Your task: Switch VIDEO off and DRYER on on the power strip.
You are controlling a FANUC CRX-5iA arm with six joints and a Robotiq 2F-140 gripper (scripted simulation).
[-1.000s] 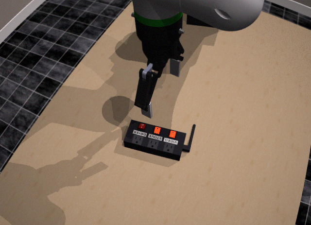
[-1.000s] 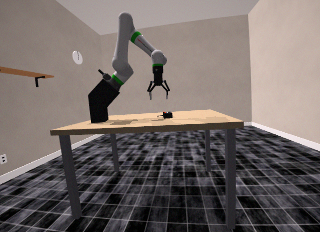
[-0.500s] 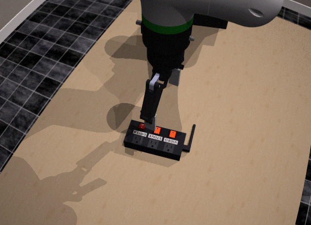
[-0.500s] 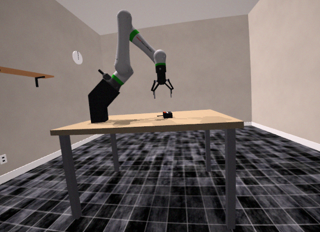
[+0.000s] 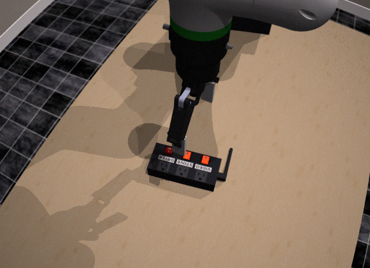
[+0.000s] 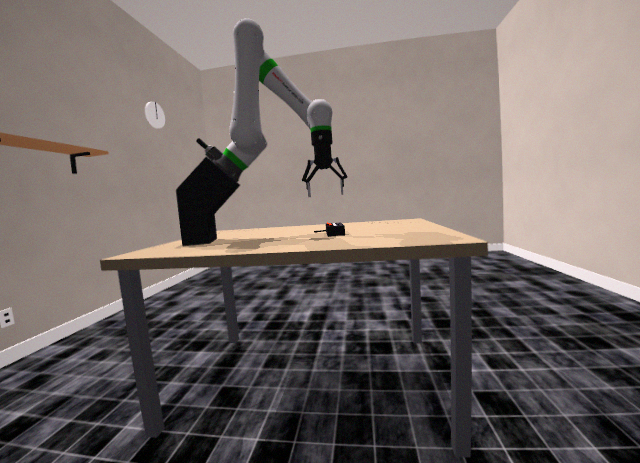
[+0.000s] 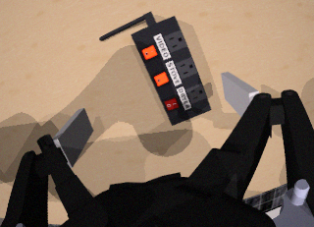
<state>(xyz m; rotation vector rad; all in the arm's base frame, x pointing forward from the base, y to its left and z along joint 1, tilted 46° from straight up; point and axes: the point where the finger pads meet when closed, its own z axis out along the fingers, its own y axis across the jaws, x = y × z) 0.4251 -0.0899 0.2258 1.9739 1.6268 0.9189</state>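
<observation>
- I'm looking into a plain beige-walled room with a dark tiled floor point(image 6: 361, 375), and a wooden table point(image 6: 413, 238) is carrying the whole job.
- The power strip point(image 5: 208, 181) is lying flat on that table, sockets and switches facing up, so it is already the right way up and I see no reason to grab or turn it.
- Its thin antenna point(image 5: 228, 160) is sticking out at the VIDEO end, away from where I'm working.
- Three rockers are sitting in a row: the DRYER switch point(image 5: 168, 149) is showing dark red, the STOVE switch point(image 5: 187, 154) and the VIDEO switch point(image 5: 205, 159) are both glowing bright orange. I'm reading dark as off and bright as on.
- The gripper point(image 6: 324, 187) is hanging well above the strip, fingers spread as wide as they go, with nothing between them.
- I'm keeping it wide on purpose, I'd say: one finger point(image 5: 179, 121) alone can then act as a poker, with the other held off to the side.
- From above, that finger is lining up over the DRYER end, so I judge DRYER is going first.
- The risk is nudging STOVE, which is sitting just beside it.
</observation>
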